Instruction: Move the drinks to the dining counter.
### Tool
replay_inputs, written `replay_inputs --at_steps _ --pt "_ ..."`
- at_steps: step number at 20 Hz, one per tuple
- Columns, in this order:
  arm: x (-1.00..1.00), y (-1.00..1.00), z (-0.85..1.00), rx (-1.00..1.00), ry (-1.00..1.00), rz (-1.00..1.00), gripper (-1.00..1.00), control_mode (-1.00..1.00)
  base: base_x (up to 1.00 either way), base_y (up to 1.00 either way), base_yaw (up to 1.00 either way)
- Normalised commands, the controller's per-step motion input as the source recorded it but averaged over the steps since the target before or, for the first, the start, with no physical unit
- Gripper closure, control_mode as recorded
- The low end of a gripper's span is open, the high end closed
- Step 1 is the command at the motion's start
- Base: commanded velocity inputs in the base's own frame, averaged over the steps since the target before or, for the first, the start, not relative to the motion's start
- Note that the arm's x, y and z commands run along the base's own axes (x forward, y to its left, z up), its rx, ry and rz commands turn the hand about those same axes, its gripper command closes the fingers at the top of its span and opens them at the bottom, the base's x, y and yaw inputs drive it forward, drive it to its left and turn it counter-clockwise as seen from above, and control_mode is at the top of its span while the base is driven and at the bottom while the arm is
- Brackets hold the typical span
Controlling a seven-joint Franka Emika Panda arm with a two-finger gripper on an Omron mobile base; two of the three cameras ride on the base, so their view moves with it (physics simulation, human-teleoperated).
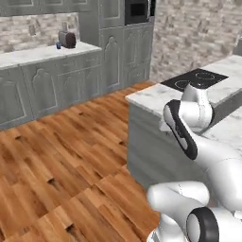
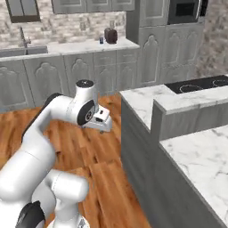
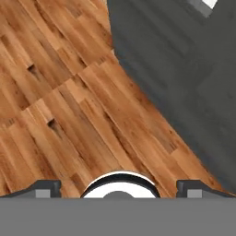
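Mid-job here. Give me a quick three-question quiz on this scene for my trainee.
1. True or false: the gripper is shut on a drink.
2. The blue can stands on: A) the cooktop B) the far worktop by the brick wall C) the sink.
3. Fill in: the hand view looks down on a ___ floor.
Key: 1 false, it is open and empty; 2 B; 3 wood.

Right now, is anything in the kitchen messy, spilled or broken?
No, nothing stands out. The floor is clean, the island looks whole, and the toaster stands upright on the far worktop.
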Motion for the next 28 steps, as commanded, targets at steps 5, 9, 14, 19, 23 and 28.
replay_inputs --at_steps 5,9,14,19,23,28 --pt "0.00 0.00 0.00 0.00 0.00 0.00 -1.00 1.00 0.54 0.00 0.84" --pt "0.00 0.00 0.00 0.00 0.00 0.00 -1.00 1.00 0.98 0.11 0.61" --pt "0.00 0.00 0.00 0.00 0.00 0.00 -1.00 1.00 1.00 0.26 0.32" --pt "0.00 0.00 0.00 0.00 0.00 0.00 -1.00 1.00 1.00 0.08 0.00" --pt "0.00 0.00 0.00 0.00 0.00 0.00 -1.00 1.00 1.00 0.09 0.00" --pt "0.00 0.00 0.00 0.00 0.00 0.00 -1.00 1.00 1.00 0.17 0.00"
